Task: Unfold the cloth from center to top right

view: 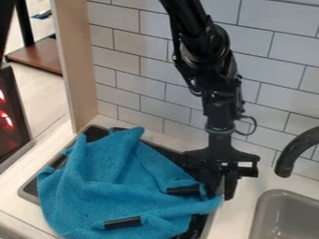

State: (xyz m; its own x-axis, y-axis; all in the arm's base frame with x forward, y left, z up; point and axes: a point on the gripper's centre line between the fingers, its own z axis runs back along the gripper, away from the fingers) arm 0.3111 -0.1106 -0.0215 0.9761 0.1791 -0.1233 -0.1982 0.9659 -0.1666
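The black gripper (220,195) hangs down right of centre, low over the counter beside the wall. It is shut on the cloth at its right-hand corner, which narrows to a point between the fingertips. The blue cloth (118,186) lies bunched and creased over the dark stove top, with one peak at its upper edge and raised folds on the left. Two short black bars lie against the cloth, one near the gripper and one toward the front.
The stove top's dark tray (29,189) shows around the cloth. A grey sink (269,215) is at the lower right, below a black faucet (291,156). White tiled wall (146,98) stands behind, and a wooden side panel (76,70) rises at the left.
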